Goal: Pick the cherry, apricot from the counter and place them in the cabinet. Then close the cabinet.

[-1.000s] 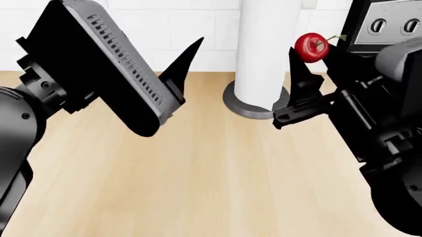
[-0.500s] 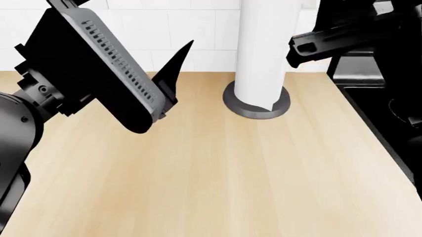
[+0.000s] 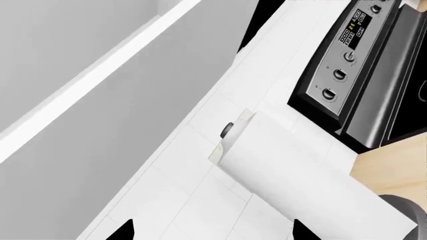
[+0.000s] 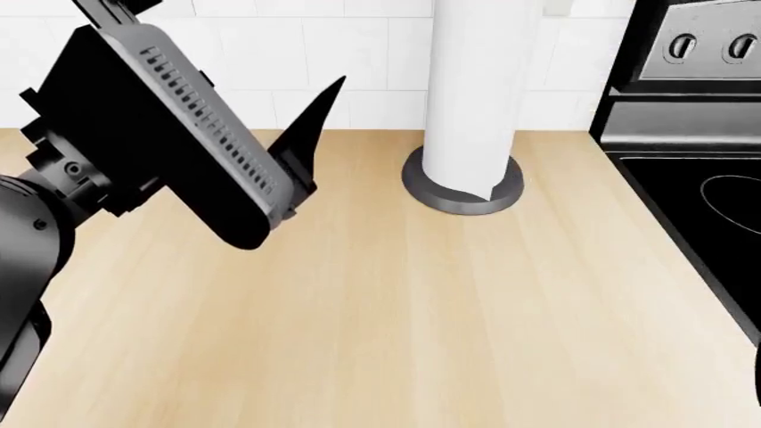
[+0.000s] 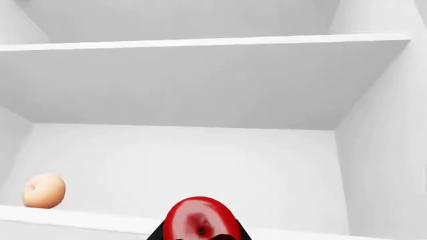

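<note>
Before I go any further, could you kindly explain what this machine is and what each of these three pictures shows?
It is a simulated two-armed robot. The head camera looks down on the counter: its left pincer hangs there empty, beside a paper towel roll and a stove; no fruit lies there. The left arm's camera shows that roll and the stove's knobs from another angle. The right arm's camera looks into the white cabinet: the apricot already sits on a shelf, and the right pincer, barely visible, carries the cherry toward it.

White tiled wall [image 4: 356,53], black stove [image 4: 701,134]
</note>
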Tool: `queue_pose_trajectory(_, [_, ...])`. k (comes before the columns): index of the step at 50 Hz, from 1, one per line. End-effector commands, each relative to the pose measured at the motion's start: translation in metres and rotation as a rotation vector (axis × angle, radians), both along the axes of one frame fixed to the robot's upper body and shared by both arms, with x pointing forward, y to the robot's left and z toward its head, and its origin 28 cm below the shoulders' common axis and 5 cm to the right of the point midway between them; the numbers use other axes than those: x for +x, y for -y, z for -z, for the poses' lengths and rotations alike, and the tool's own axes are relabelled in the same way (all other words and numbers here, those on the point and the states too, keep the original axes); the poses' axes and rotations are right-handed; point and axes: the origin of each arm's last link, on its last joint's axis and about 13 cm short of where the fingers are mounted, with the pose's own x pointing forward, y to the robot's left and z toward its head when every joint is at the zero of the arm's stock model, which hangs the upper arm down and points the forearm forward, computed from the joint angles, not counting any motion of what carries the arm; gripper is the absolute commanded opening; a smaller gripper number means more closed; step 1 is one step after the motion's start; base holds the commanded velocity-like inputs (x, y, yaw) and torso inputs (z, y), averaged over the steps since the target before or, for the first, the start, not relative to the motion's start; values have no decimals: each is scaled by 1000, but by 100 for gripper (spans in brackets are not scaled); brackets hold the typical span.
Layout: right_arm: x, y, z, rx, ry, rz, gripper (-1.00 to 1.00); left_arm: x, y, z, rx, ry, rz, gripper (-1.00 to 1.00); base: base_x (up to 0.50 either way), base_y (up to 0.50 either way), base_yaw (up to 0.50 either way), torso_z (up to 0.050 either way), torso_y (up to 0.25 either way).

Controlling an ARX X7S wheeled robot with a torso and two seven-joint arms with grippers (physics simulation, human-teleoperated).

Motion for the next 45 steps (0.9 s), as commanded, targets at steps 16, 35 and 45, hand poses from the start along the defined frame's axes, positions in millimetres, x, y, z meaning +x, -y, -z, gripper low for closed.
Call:
queue_pose_trajectory(16, [35, -7, -57, 79, 94, 103, -100, -2, -1, 0, -4, 10, 3, 100, 0, 0, 0, 0, -1])
queue_pose_trajectory(35, [74, -8, -68, 58, -49, 169, -100, -1, -1, 3, -14, 9, 12, 100, 0, 0, 0, 0, 0])
queue_pose_trajectory(45, [74, -8, -68, 58, -51, 170, -100, -1, -1, 3, -14, 8, 12, 100, 0, 0, 0, 0, 0])
